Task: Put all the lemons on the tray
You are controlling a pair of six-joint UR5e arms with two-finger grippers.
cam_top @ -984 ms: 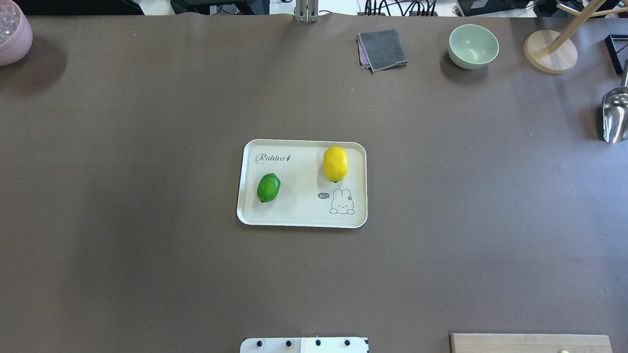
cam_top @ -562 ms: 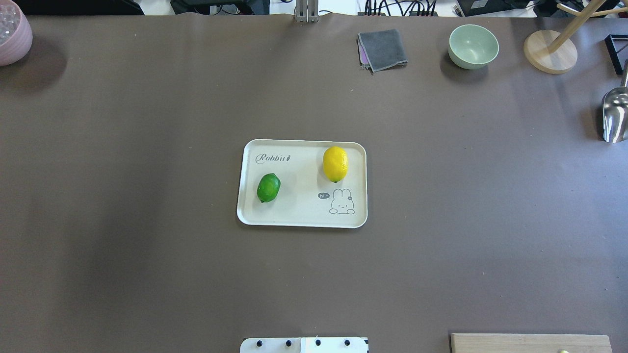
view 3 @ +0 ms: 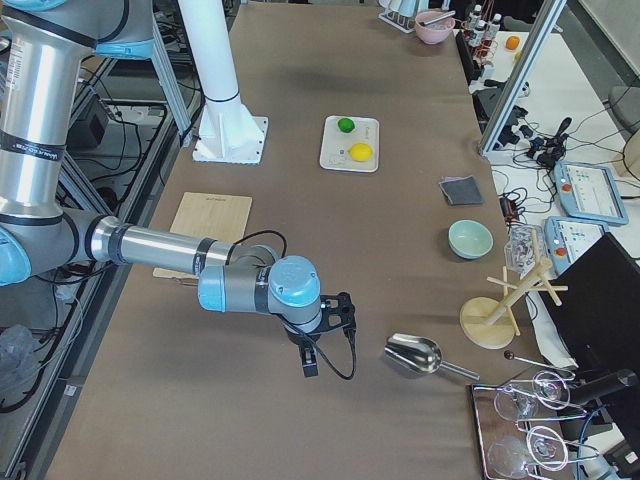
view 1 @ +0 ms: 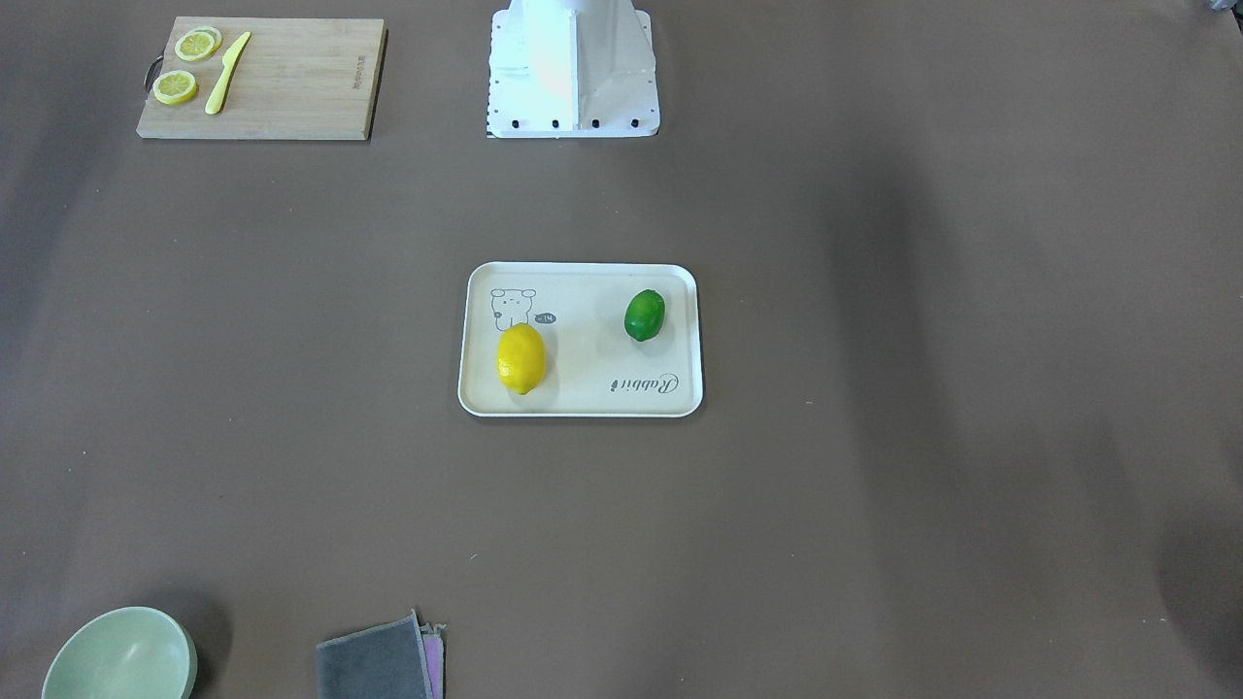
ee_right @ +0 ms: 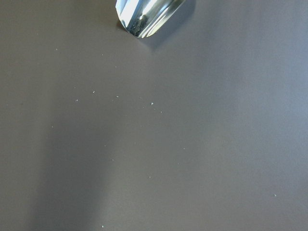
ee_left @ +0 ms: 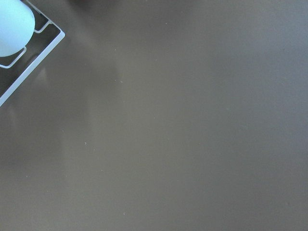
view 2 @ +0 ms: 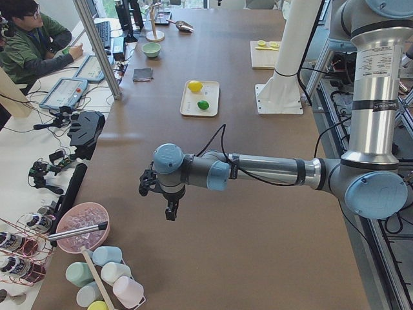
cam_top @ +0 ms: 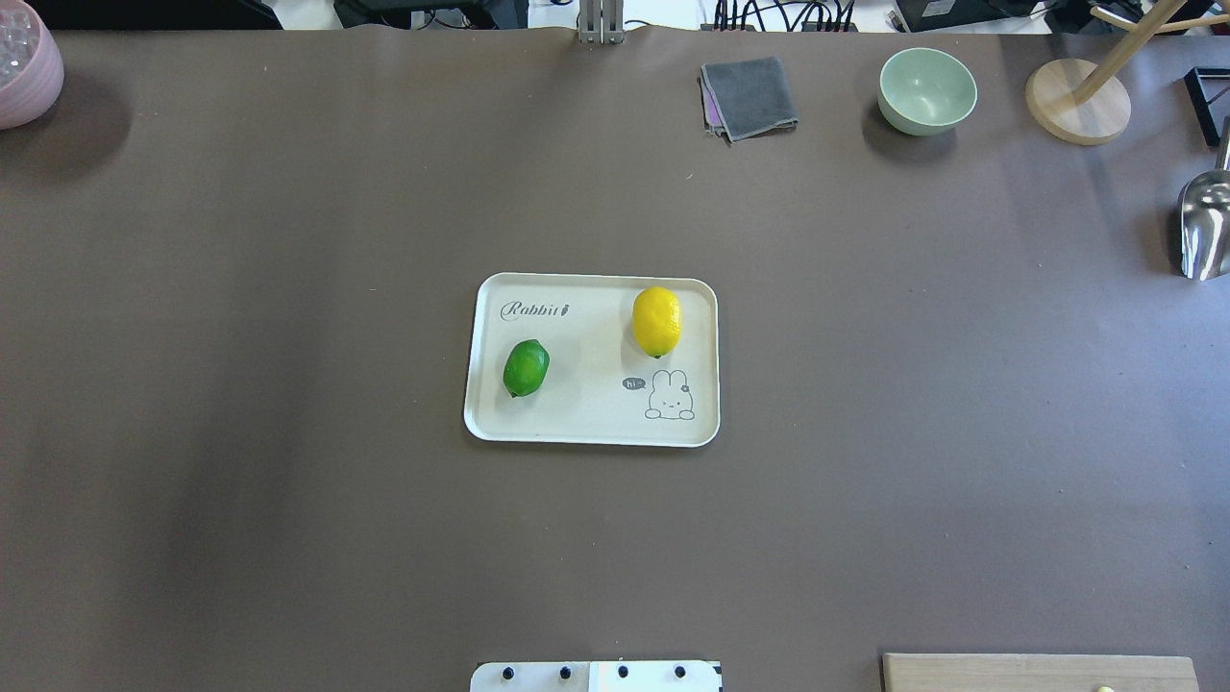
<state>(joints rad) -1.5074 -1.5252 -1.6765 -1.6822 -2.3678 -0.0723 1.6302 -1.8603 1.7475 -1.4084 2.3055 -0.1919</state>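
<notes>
The cream tray lies mid-table. The yellow lemon rests on its far right part, and the green lemon on its left part. Both also show in the front view, the yellow one and the green one. No gripper is over the tray. My left gripper hangs above bare table far out at the left end. My right gripper hangs above bare table at the right end, near the scoop. I cannot tell whether either is open or shut.
A wooden cutting board with lemon slices and a yellow knife lies by the robot base. A grey cloth, green bowl, wooden stand, metal scoop and pink bowl sit at the table's edges.
</notes>
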